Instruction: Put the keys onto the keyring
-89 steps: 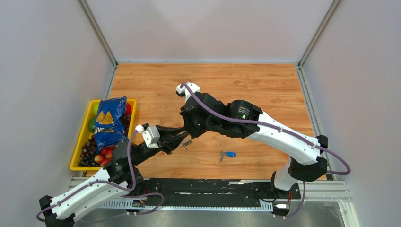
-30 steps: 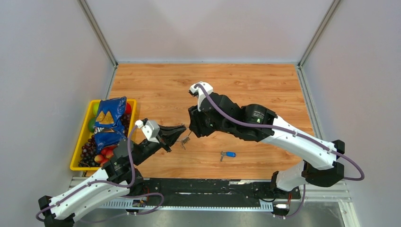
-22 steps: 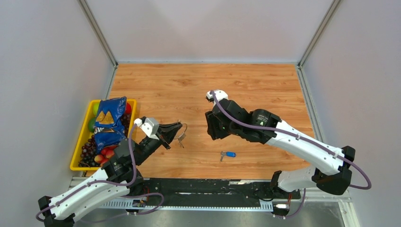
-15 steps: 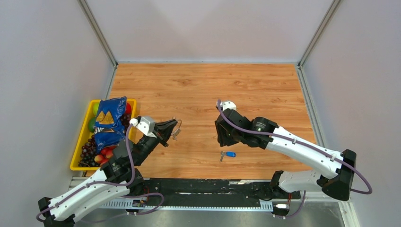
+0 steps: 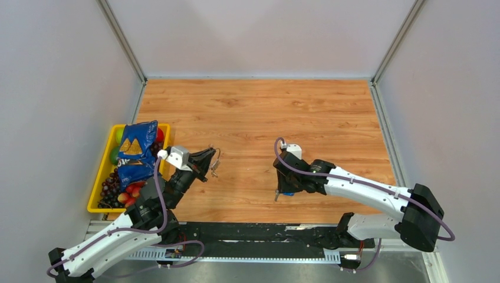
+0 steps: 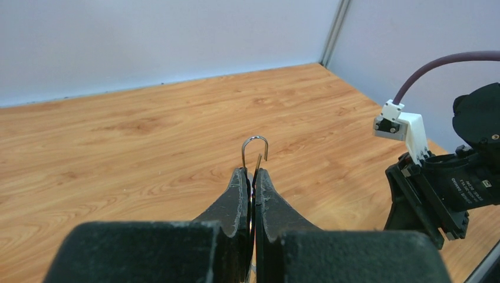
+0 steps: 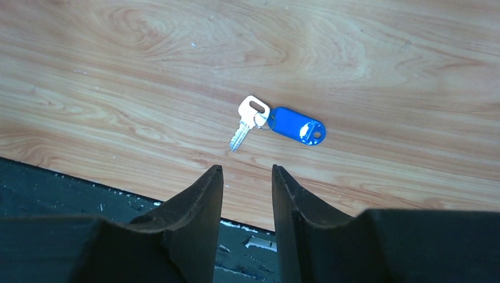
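Note:
My left gripper (image 6: 252,172) is shut on the keyring (image 6: 255,148), a thin silver wire loop that sticks up from between its tips. In the top view the left gripper (image 5: 211,159) holds the keyring (image 5: 216,158) above the table's left part, with small keys (image 5: 213,171) dangling from it. A silver key with a blue plastic tag (image 7: 280,125) lies flat on the wood near the front edge. My right gripper (image 7: 246,172) is open and empty, just above and in front of that key. In the top view the right gripper (image 5: 284,187) hides part of the blue tag.
A yellow bin (image 5: 98,190) with a blue chip bag (image 5: 135,150), grapes and other fruit stands at the table's left edge. The black rail (image 7: 71,188) along the front edge lies just below the right gripper. Grey walls close the cell at back and sides.
My right arm has pulled away from the left gripper, swung right and down to the blue-tagged key. My left gripper has drawn back to the left, still holding the keyring.

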Robot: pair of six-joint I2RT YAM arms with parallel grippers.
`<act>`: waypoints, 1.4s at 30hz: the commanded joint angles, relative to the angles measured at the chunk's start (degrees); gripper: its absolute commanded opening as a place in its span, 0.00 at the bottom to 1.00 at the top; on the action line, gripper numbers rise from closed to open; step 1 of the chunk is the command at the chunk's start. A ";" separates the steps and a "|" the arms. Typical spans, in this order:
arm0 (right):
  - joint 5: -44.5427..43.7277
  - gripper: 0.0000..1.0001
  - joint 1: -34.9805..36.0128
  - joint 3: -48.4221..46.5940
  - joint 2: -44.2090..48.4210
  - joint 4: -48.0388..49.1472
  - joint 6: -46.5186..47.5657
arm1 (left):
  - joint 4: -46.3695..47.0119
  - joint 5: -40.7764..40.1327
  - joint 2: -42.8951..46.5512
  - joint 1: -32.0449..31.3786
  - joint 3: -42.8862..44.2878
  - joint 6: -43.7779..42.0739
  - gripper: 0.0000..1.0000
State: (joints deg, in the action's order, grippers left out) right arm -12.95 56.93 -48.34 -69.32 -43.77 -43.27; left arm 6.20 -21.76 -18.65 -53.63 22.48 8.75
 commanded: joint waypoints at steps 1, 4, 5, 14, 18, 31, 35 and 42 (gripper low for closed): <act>0.38 0.38 -1.08 1.88 -1.03 7.22 -2.49 | 2.74 -0.55 1.09 -0.05 -0.73 0.22 0.00; 0.77 0.39 -1.15 1.48 -3.29 7.81 0.80 | 3.04 -0.24 1.06 0.01 -1.09 0.13 0.00; 0.65 0.39 -1.15 1.27 -3.93 7.75 2.01 | 3.23 -0.14 0.92 0.01 -1.19 0.06 0.00; 0.04 0.38 -0.57 0.56 -9.55 7.10 11.92 | 3.72 0.41 -0.07 0.01 -1.55 0.12 0.00; -0.83 0.38 0.69 -0.16 -11.98 7.33 15.61 | 3.76 0.56 -0.36 0.01 -1.71 0.04 0.00; -2.52 0.39 2.43 -3.10 -16.05 7.51 22.50 | 3.41 0.41 -0.96 0.01 -1.73 -0.06 0.00; -2.51 0.38 2.40 -2.88 -16.73 7.47 22.61 | 3.44 0.32 -1.01 -0.06 -1.73 -0.14 0.00; -3.06 0.36 2.41 -2.62 -17.33 6.98 22.61 | 3.48 0.27 -1.19 0.01 -1.83 -0.08 0.00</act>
State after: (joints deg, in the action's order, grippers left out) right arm -14.68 59.20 -49.69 -86.17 -37.63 -21.43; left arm 6.61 -21.54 -19.62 -53.65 20.62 8.71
